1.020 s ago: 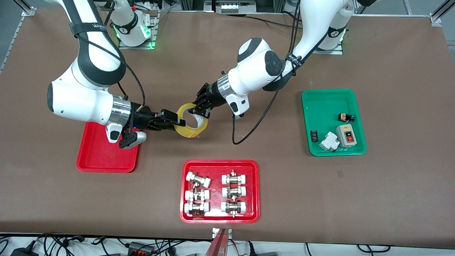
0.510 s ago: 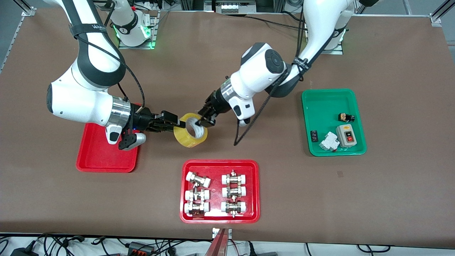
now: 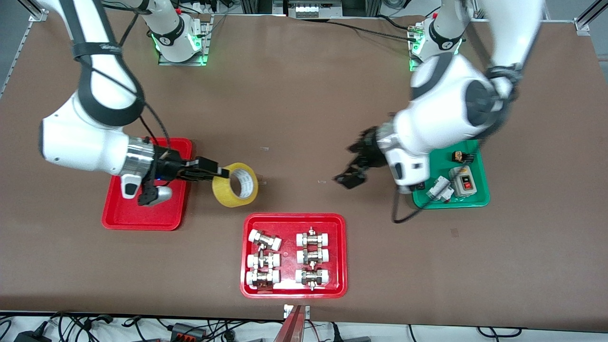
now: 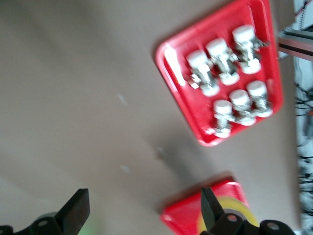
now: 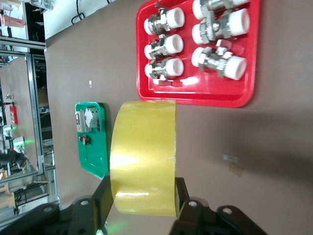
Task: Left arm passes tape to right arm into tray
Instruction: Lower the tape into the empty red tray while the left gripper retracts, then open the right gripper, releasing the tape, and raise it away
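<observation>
The tape (image 3: 235,186), a yellow roll with a pale core, is held on edge by my right gripper (image 3: 217,171), whose fingers are shut across its width. It hangs well above the table beside the plain red tray (image 3: 137,223), toward the table's middle. In the right wrist view the tape (image 5: 144,152) fills the gap between the right gripper's (image 5: 143,197) two fingers. My left gripper (image 3: 350,165) is open and empty, over the table beside the green tray. In the left wrist view my left gripper (image 4: 143,209) shows wide open, with the red tray (image 4: 188,216) and tape (image 4: 235,209) far off.
A red tray (image 3: 339,251) with white-capped metal fittings lies near the front edge; it also shows in both wrist views (image 5: 195,99) (image 4: 195,115). A green tray (image 3: 427,137) with small electrical parts lies toward the left arm's end, also in the right wrist view (image 5: 95,147).
My left gripper let go of the tape and drew back toward the green tray. My right gripper, shut on the tape, carried it toward the plain red tray.
</observation>
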### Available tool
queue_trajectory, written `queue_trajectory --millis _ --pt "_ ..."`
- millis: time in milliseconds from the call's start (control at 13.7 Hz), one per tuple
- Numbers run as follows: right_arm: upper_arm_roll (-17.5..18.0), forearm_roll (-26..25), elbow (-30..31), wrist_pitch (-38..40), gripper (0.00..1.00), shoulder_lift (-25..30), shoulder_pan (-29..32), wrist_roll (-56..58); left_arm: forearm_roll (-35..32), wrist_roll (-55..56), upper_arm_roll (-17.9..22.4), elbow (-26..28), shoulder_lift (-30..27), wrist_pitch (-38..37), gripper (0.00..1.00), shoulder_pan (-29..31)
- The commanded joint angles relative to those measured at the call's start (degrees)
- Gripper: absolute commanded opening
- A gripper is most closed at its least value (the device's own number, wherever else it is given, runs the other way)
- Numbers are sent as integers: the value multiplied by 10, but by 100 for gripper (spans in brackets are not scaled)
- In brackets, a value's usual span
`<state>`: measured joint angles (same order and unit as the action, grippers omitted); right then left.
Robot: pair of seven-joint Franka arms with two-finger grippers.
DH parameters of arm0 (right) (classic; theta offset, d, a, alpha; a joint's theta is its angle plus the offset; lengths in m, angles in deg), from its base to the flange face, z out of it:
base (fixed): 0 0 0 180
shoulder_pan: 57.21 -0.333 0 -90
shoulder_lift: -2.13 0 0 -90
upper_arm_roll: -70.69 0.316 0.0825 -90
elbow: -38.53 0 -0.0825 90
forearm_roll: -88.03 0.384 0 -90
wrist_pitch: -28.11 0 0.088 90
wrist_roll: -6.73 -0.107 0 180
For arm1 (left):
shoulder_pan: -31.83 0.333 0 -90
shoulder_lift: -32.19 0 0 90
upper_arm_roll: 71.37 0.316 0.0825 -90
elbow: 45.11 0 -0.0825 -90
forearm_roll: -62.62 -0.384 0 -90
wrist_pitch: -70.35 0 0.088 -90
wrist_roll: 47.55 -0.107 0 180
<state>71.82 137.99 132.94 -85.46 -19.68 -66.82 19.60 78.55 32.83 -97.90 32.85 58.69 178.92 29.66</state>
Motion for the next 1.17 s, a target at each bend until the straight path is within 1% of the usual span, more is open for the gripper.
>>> queue_trajectory --millis 0,73,146,291,437,510,583,656,728,801,947,1020,1093 --pt "5 2 -12 91 0 -16 86 73 -21 -95 0 4 -37 -110 100 48" --pt "5 1 -12 129 0 -28 119 103 -56 -145 -4 4 -53 -155 100 68" --pt "5 -7 -11 162 0 -43 150 141 -94 -204 -4 4 -68 -201 100 75" --pt "5 -49 -10 207 0 -72 212 218 -159 -320 1 4 -89 -281 100 87" --pt "5 -87 -7 222 0 -103 251 280 -235 -459 -1 15 -116 -308 100 101" --pt "5 -116 -8 220 0 -113 260 310 -252 -521 1 26 -126 -314 100 110" --pt "5 -136 -8 216 0 -117 267 332 -252 -550 -3 39 -137 -312 100 135" --pt "5 -148 -8 212 0 -129 272 357 -252 -558 -5 64 -152 -307 100 149" --pt "5 -150 -9 203 0 -141 275 383 -252 -558 -5 99 -178 -287 100 150" --pt "5 -155 -9 187 0 -150 275 408 -250 -559 -4 151 -211 -252 100 152" --pt "5 -196 -6 145 0 -154 269 433 -249 -559 -4 254 -283 -171 100 155" --pt "5 -206 -5 127 10 -157 267 435 -249 -559 -5 258 -286 -168 100 153" --pt "5 -220 -5 108 35 -165 261 446 -249 -564 -5 251 -284 -168 100 152"
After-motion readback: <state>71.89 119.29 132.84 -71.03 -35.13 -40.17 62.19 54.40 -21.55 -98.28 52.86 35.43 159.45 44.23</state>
